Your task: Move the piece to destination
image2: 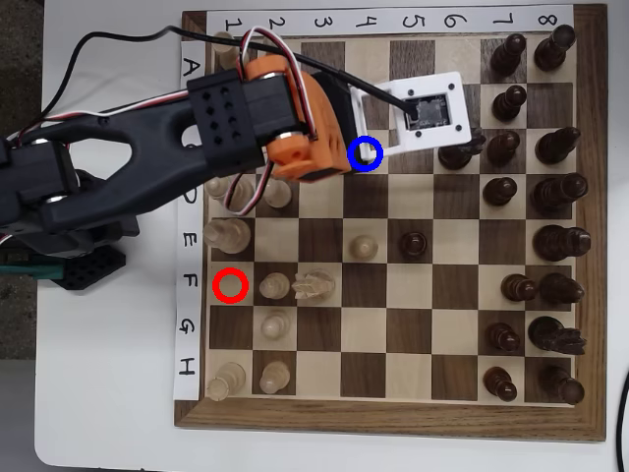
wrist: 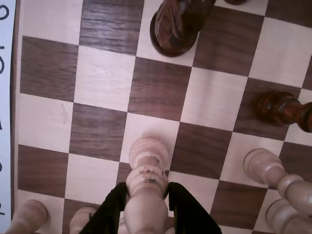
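Observation:
In the wrist view the piece, slim and pale cream with a rounded end and a chipped collar, stands between two black fingers. My gripper is shut on its stem. Its far end lies over a light square; I cannot tell whether it touches the board. In the overhead view the destination's blue ring sits just past the orange wrist, with a bit of the pale piece showing inside the ring. The fingers themselves are hidden there under the arm and the white camera mount.
A large dark piece stands ahead, and another dark piece is to the right. Pale pawns flank the gripper. In the overhead view there is a red ring, standing pale pieces, and dark pieces along the right side.

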Available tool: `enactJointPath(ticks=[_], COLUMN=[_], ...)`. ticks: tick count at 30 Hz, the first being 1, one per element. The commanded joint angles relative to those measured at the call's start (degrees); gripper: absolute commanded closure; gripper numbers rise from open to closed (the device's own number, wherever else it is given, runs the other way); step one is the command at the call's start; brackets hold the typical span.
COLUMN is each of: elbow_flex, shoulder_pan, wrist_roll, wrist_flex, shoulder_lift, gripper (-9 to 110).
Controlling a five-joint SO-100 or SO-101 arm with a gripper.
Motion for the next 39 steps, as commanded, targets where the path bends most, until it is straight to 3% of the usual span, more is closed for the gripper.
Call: enactJointPath(ticks=[1, 39], elbow_flex=[-1.49, 5.62], shoulder_pan=[0.18, 0.7], wrist_roll=[0.09, -1.05], wrist_flex=[-1.14, -6.59], shoulder_lift=[0.62, 1.41], gripper=[101, 98])
